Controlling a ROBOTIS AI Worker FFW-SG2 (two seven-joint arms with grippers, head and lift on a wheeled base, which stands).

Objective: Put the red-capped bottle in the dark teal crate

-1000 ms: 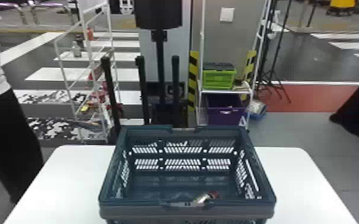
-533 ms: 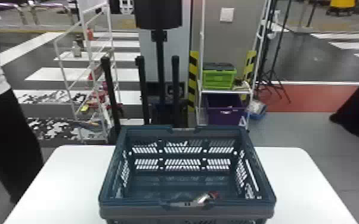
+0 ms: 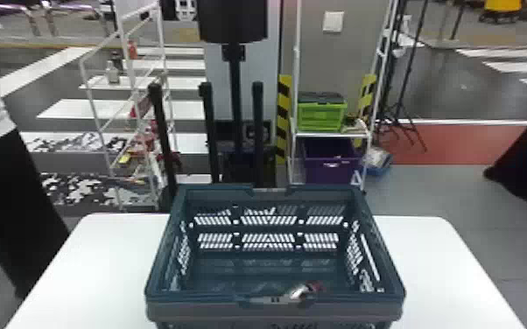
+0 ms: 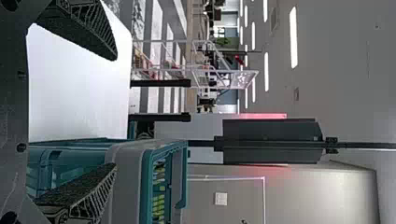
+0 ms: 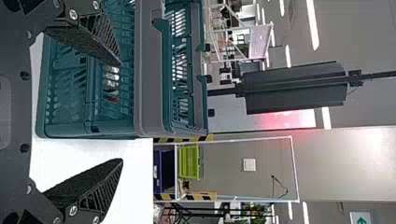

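The dark teal crate (image 3: 275, 306) stands on the white table. Inside it, against the near wall, lies the bottle (image 3: 300, 291), its red cap toward the right. Through the crate's slotted wall, the bottle (image 5: 111, 81) also shows in the right wrist view. My left gripper (image 4: 114, 112) is open with nothing between its fingers, level with the crate (image 4: 126, 154) at its side. Open as well, my right gripper (image 5: 122, 112) has empty fingers near the crate's outer wall (image 5: 149, 93).
The white table (image 3: 114, 262) extends on both sides of the crate. Behind it stand a white rack (image 3: 122, 87), black posts (image 3: 208, 131) and a shelf with a green box (image 3: 321, 116) above a purple bin (image 3: 330, 164).
The bottle in the crate has not shifted; its position along the near wall is the same as a second ago. The crate has not moved.
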